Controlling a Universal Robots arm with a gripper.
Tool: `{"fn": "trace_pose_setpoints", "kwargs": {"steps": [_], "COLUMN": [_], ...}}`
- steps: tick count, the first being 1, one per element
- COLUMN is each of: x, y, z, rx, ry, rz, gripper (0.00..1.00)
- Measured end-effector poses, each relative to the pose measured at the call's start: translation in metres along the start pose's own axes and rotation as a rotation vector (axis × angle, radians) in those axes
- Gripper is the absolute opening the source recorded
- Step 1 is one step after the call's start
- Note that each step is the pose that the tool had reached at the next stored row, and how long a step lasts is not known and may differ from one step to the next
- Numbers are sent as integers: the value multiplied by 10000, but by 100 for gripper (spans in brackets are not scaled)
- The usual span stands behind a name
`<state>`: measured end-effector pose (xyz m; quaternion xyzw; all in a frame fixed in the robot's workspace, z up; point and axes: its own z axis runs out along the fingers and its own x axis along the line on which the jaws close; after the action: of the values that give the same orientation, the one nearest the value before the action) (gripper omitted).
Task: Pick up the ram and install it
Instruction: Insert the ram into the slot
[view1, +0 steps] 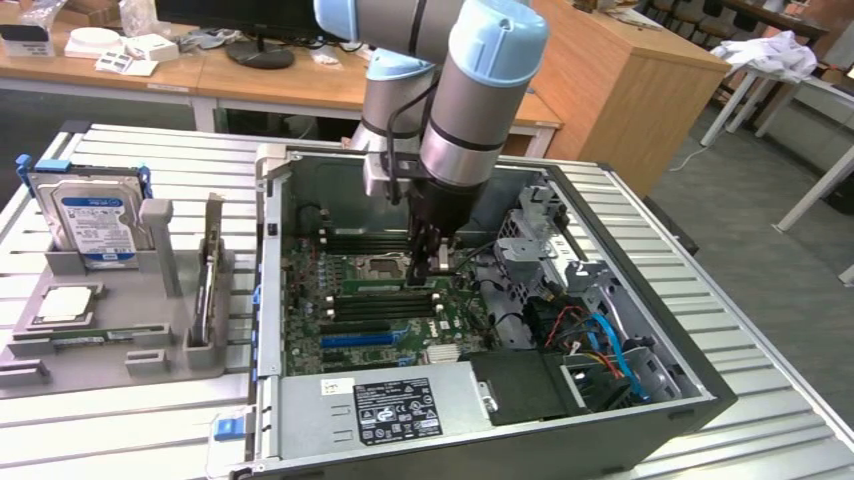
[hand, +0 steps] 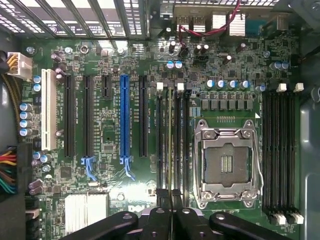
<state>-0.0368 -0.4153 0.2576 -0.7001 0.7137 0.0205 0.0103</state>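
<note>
Holding the thin green circuit-board ram (hand: 170, 140) in closed fingers (hand: 161, 222), your black gripper (view1: 430, 272) hangs at the exterior view's centre over black memory slots (hand: 181, 150): pickup done, seating seemingly left.

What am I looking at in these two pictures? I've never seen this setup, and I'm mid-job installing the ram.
The exterior view shows a robot arm reaching down into an open PC case on a slatted table. Beside the case, a grey holder carries a hard drive. The wrist view comes from a camera on the arm, looking down at the motherboard. The dark shapes there are the end effector, shut on the ram, seen edge-on as a thin strip over the slots next to the CPU socket. Whether it is seated, I cannot tell.
</note>
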Motion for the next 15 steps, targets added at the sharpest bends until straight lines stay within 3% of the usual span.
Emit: {"fn": "trace_pose_setpoints", "kwargs": {"steps": [15], "x": [4], "y": [-1], "z": [66], "rx": [0], "ry": [3], "rz": [0], "gripper": [12]}}
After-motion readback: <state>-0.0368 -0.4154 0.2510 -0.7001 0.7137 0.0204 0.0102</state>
